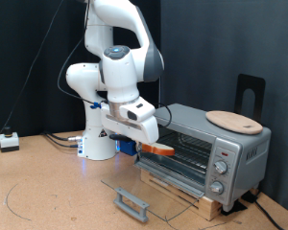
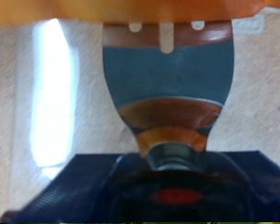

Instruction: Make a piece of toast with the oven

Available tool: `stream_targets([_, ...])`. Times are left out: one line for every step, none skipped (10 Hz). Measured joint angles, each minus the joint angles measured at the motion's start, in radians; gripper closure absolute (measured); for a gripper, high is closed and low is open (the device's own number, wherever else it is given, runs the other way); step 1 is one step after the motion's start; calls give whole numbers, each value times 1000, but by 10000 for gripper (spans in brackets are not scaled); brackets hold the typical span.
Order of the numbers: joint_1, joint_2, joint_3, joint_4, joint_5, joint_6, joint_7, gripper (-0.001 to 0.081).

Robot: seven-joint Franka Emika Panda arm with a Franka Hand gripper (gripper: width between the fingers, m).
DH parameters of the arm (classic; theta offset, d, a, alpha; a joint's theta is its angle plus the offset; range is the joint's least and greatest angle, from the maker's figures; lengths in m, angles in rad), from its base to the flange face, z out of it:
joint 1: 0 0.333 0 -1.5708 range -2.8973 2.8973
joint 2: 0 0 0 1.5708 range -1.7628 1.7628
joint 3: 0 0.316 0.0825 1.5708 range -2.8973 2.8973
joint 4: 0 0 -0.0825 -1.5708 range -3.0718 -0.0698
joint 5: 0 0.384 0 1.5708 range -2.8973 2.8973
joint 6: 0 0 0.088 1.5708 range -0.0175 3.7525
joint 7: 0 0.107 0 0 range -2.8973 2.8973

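Risk first: the oven [image 1: 197, 149] stands with its glass door [image 1: 149, 187] dropped flat, and the arm [image 1: 120, 57] reaches into the opening, so a low approach could knock the rack or door edge. The gripper [image 1: 144, 134] holds the piece of toast [image 1: 159, 149] on a spatula at the mouth; a turn of the wrist could let it tilt or drop. A wooden board [image 1: 234, 121] lies on top. The wrist view is blurred, the fingertips in sight at the bottom.
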Motion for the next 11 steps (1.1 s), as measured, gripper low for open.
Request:
stream_targets([11,2,18,0,18,11,25,382])
stream_targets([18,2,32,0,34,17,45,382])
stream_targets([23,2,45,0,36,22,66,382])
stream_targets([25,2,58,2,36,22,74,382])
stream_targets([26,3,69,3,34,22,74,382])
stream_targets([26,3,78,4,34,19,78,382])
stream_targets([26,4,87,5,31,16,96,382])
stream_targets([26,4,94,6,13,14,117,382])
stream_targets([26,4,103,8,-18,14,139,382])
stream_targets([26,4,112,10,-41,9,153,382])
stream_targets([26,4,117,13,-48,1,156,382])
